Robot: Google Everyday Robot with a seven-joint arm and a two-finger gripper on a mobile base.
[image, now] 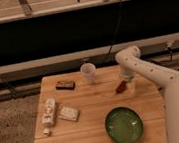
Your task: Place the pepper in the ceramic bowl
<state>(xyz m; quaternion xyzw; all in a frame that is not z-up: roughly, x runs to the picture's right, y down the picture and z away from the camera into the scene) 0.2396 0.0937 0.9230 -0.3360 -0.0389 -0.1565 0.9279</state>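
Note:
The pepper (120, 87) is small, dark red-brown and lies tilted on the right part of the wooden table (92, 131). My gripper (126, 79) hangs from the white arm right above the pepper's upper right end, touching or nearly touching it. The ceramic bowl (124, 126) is wide, glossy green and empty. It stands near the table's front edge, below the pepper and well apart from it.
A white cup (89, 73) stands at the back, left of the gripper. A flat dark brown block (65, 85) lies at the back left. Two white packets (50, 111) (69, 113) lie at the left. A dark wall runs behind the table.

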